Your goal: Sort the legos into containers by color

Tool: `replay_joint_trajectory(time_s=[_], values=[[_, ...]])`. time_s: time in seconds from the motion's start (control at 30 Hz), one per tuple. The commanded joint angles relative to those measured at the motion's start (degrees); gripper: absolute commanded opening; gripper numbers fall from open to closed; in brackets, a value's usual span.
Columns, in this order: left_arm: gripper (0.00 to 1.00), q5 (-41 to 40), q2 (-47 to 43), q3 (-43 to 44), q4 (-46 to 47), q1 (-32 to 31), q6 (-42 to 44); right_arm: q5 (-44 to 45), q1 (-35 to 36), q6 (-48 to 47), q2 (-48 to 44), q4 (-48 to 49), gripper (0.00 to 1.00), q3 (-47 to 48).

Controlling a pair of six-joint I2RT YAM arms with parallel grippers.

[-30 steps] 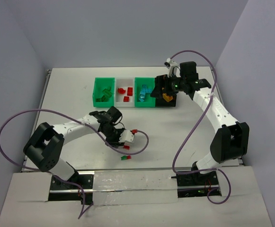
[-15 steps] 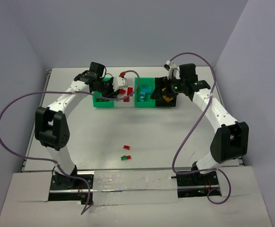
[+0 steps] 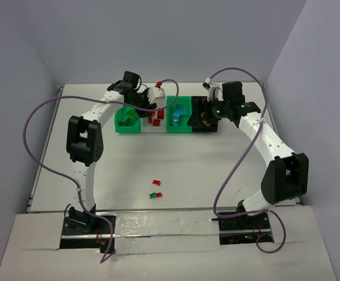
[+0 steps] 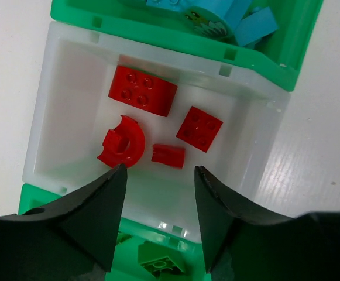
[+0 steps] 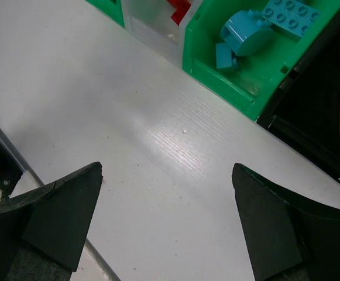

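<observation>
Legos [image 4: 143,91] in red lie in the white bin [image 4: 257,140] by the far edge of the table [image 3: 216,170]. The left tool [image 4: 159,171] hangs above them, spread, holding nothing. It should rise straight up, clear of the bin walls. The right tool [image 5: 167,168] is spread wide too.

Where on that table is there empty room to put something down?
The widest bare patch of table lies between the row of bins and the two loose bricks. Crowded at the bins, where the left gripper and right gripper hover.
</observation>
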Motion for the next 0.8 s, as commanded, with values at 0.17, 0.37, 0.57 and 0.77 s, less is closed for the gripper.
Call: replay_joint_trajectory(time_s=[0.17,0.37,0.57,0.77], values=[[0.74,3.2,-3.7,2.0,-2.1,0.0,0.7,0.1,-0.8,-1.2,-3.5,0.7,0.98,-1.1],[0.66,5.9,-21.2,-16.6,-1.3,-4.1,-3.9,2.3,-0.8,-1.5,-6.0,0.8,0.98,-3.3],[0.64,0.1,-40.6,-44.2,2.0,-16.9,-11.7,3.0,-1.5,-0.9,-5.7,0.0,0.99,-1.5],[0.66,-1.5,-47.1,-58.0,4.5,-22.1,-9.5,3.3,-2.5,-1.3,-5.8,-0.4,0.99,-0.5]])
